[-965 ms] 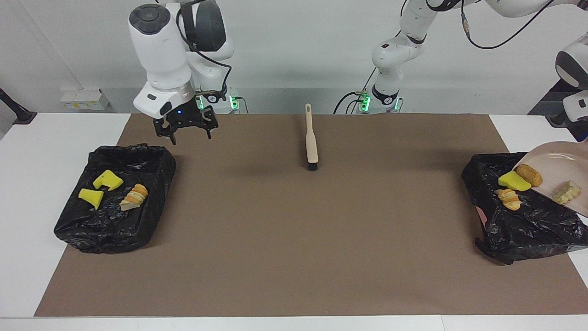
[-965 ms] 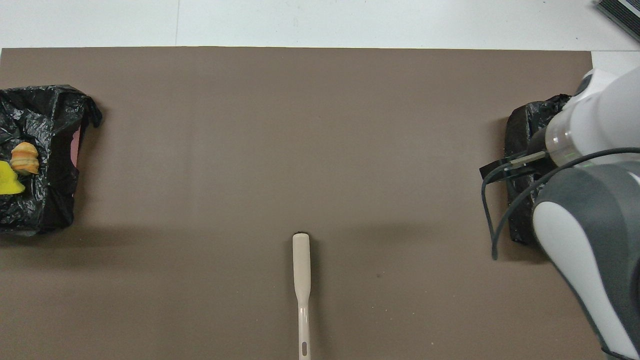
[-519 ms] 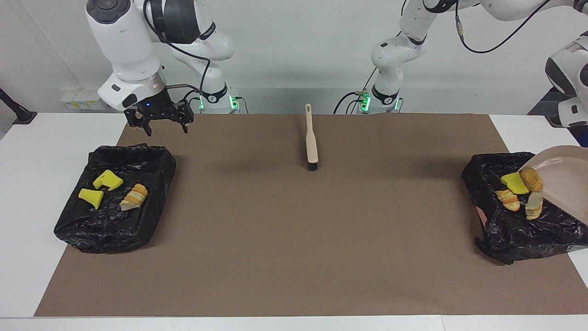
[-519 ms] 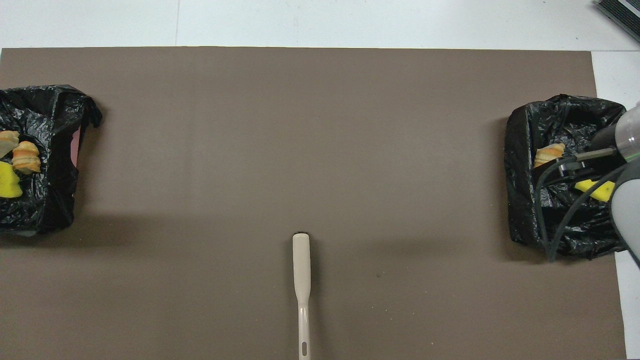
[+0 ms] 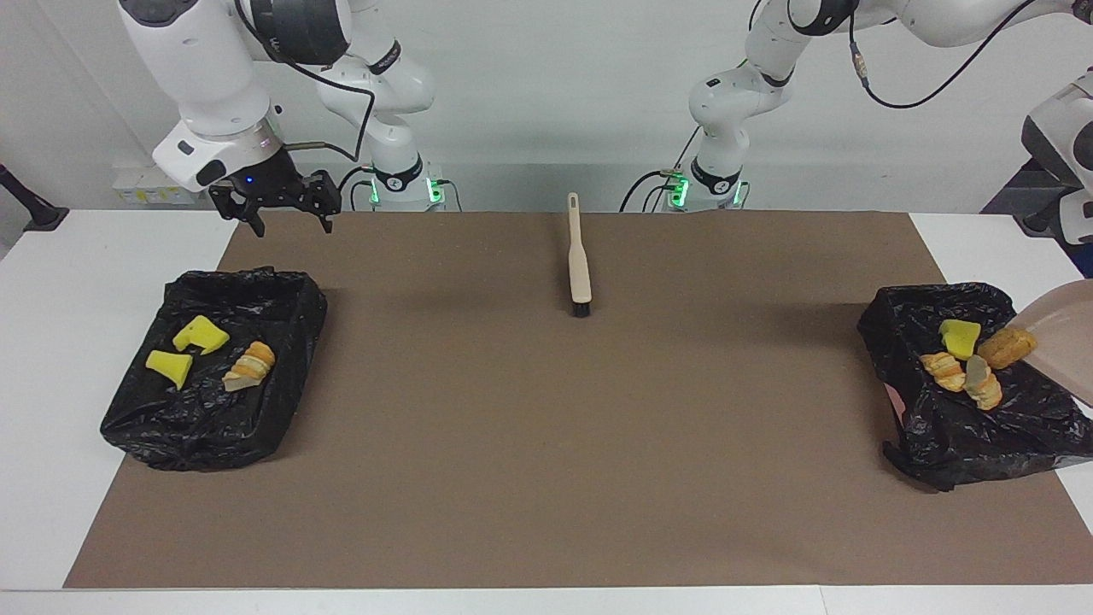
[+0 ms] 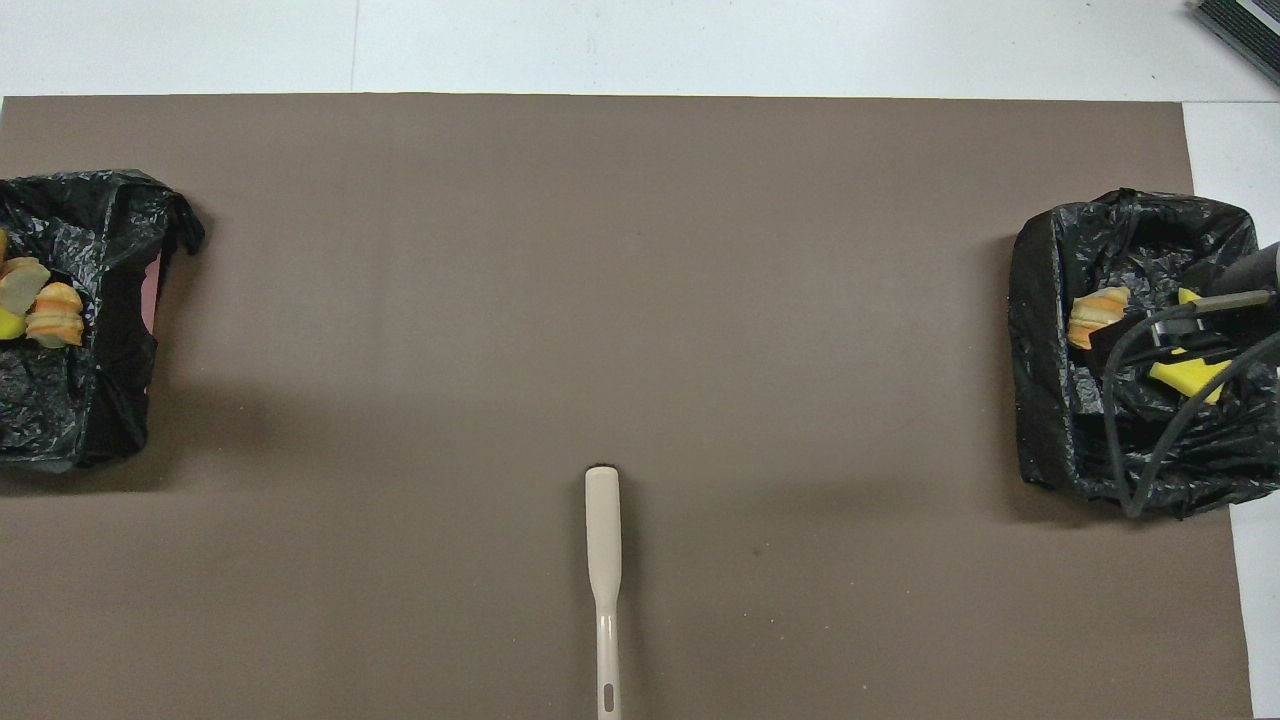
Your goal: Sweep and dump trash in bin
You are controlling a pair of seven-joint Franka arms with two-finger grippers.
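Two white Franka arms are working at a white table (image 5: 77, 282) covered by a brown mat (image 5: 546, 444), with a black-bag-lined bin at each end. At the left arm's end, the bin (image 5: 956, 436) is sitting by the table's edge, and a beige plastic dustpan (image 5: 1063, 342) is hanging tilted over its rim, mostly cut off by the frame. The left gripper is out of sight in both views, so what is gripping the dustpan cannot be told. A tan bread-like chunk (image 5: 1008, 347) is lying at the pan's lip. Inside that bin, a yellow-and-green sponge piece (image 5: 960, 336), an orange striped bread chunk (image 5: 946, 371) and a pale sliced bread piece (image 5: 980, 383) are resting together on the black plastic.

At the right arm's end, the second black-bag-lined bin (image 5: 213, 427) is holding two yellow sponge wedges (image 5: 201, 334) (image 5: 169, 366) and an orange-and-white bread chunk (image 5: 249, 364), all apart from one another.

The right gripper (image 5: 284, 218) is hanging in the air high above the bin at its end, its black fingers (image 5: 256, 224) spread apart and gripping nothing.

A beige long-handled brush with black bristles (image 5: 579, 256) is lying released on the mat near the middle of the robots' edge, bristles pointing away from the robots, well apart from both bins. In the overhead view, its handle (image 6: 604, 580) is running off the bottom edge.
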